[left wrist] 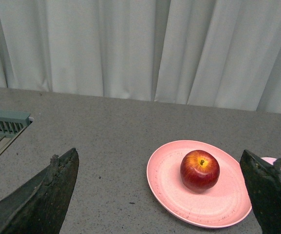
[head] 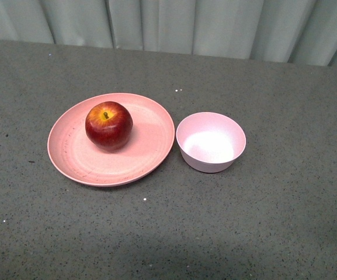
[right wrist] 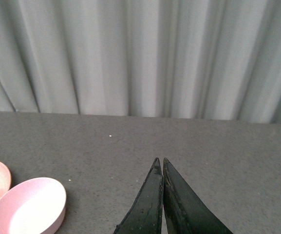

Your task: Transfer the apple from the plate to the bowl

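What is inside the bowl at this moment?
Nothing: the bowl shows a bare whitish inside. Its near inner wall is hidden by the rim. The apple sits on the plate.

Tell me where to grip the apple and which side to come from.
Grip the apple across its widest middle, coming down from above with the open left gripper. It sits upright, stem up, on the plate, whose low rim would probably hinder a sideways approach; the round flanks suit opposed fingers.
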Robot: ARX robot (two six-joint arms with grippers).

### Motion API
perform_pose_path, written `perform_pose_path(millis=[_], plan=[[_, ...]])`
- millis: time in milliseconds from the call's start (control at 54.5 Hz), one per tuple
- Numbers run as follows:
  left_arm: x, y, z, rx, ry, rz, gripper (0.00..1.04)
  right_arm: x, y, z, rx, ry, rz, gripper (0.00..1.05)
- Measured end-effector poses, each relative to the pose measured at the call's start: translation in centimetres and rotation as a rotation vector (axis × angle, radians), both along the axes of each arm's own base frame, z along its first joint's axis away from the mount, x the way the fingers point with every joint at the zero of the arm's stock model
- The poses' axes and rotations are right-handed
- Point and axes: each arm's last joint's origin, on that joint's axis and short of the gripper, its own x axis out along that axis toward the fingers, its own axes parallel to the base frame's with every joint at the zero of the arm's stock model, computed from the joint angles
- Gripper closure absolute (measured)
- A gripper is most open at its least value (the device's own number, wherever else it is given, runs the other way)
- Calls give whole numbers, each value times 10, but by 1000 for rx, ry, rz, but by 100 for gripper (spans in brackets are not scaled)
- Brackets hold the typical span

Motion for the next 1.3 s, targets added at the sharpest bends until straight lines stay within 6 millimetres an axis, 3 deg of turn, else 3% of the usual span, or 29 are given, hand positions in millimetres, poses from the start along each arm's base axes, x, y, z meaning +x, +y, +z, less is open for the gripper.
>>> perform_pose_path(millis=[569, 1302], plan=[[0, 0, 0, 0, 0, 0, 7, -31, -1, 5, 0, -17, -5, 104], [0, 0, 0, 0, 0, 0, 7, -49, -2, 7, 0, -26, -5, 104]])
